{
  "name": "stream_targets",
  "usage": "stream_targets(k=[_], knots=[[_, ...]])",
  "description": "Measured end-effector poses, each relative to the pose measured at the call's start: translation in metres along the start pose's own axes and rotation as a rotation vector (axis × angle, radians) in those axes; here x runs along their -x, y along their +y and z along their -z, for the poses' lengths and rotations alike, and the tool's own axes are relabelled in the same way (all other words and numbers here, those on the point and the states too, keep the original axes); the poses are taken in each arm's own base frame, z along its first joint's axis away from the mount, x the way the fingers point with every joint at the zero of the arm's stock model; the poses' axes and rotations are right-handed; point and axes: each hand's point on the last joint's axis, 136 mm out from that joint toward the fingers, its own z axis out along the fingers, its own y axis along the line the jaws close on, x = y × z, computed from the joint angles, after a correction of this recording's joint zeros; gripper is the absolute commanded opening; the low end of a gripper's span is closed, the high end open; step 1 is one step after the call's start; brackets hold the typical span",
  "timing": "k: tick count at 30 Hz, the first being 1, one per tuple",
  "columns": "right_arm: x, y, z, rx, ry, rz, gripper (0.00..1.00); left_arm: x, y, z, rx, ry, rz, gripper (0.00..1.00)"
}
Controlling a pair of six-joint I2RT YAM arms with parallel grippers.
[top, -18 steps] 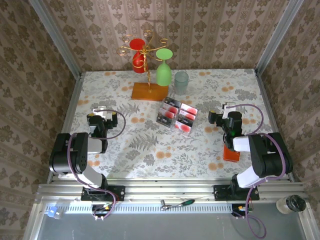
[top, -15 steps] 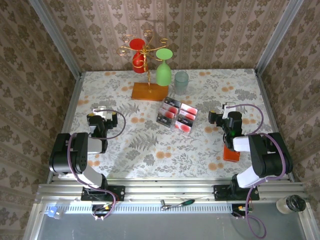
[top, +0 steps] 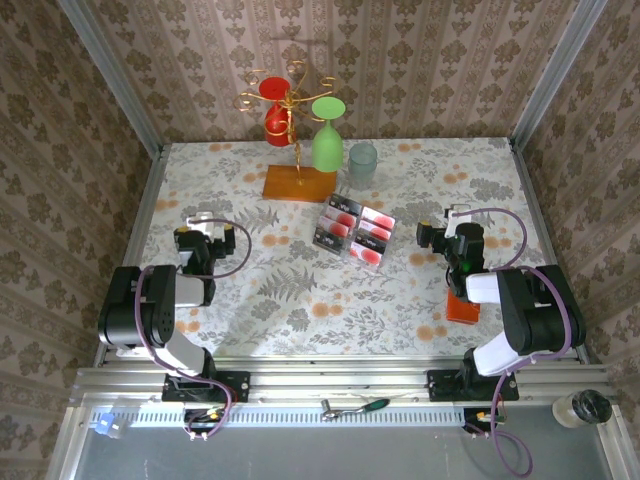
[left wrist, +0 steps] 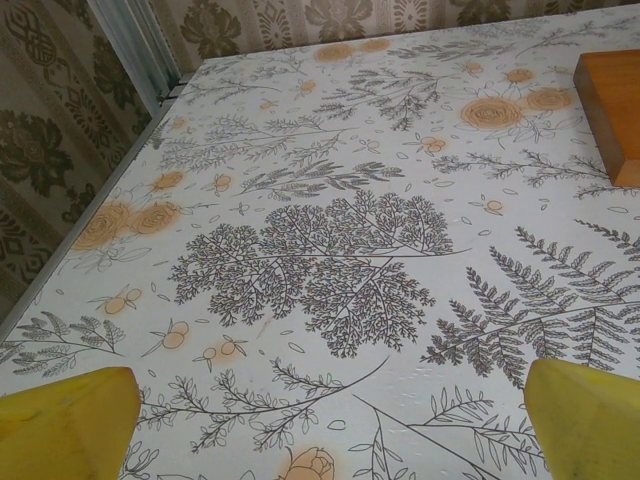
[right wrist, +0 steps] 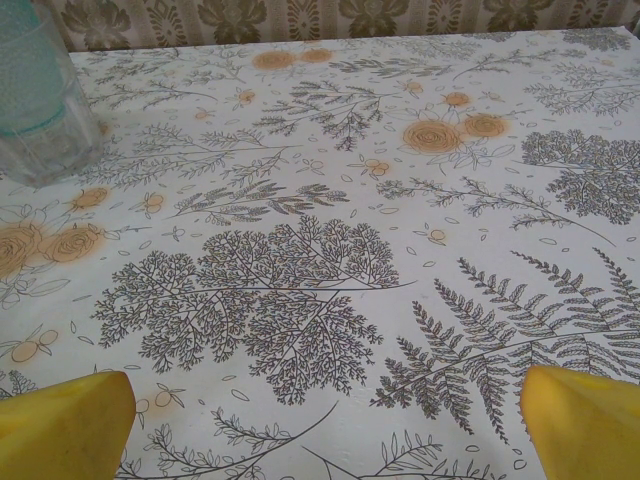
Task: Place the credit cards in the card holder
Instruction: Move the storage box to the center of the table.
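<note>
Several credit cards (top: 355, 232), red and white with black bands, lie side by side in a tight group at the middle of the table. The orange-red card holder (top: 461, 308) lies flat at the near right, partly under my right arm. My left gripper (top: 204, 222) rests low over the left side of the table, well left of the cards; its yellow fingertips (left wrist: 66, 424) stand wide apart over bare cloth. My right gripper (top: 458, 216) sits right of the cards and just beyond the holder, open, with its fingertips (right wrist: 585, 422) spread and nothing between them.
A gold glass rack on an orange wooden base (top: 298, 183) stands at the back centre with a red glass (top: 276, 105) and a green glass (top: 327, 140). A clear tumbler (top: 362, 163) stands beside it. Walls (top: 120, 100) close three sides of the floral table.
</note>
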Motion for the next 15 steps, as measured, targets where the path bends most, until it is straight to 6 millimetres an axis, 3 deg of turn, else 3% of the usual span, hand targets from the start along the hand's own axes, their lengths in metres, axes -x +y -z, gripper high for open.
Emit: stream_targets(k=[15], knots=[[-0.0013, -0.0009, -0.0003, 0.015, 0.007, -0.006, 1.00, -0.0061, -0.0021, -0.0002, -0.013, 0.026, -0.003, 1.00]])
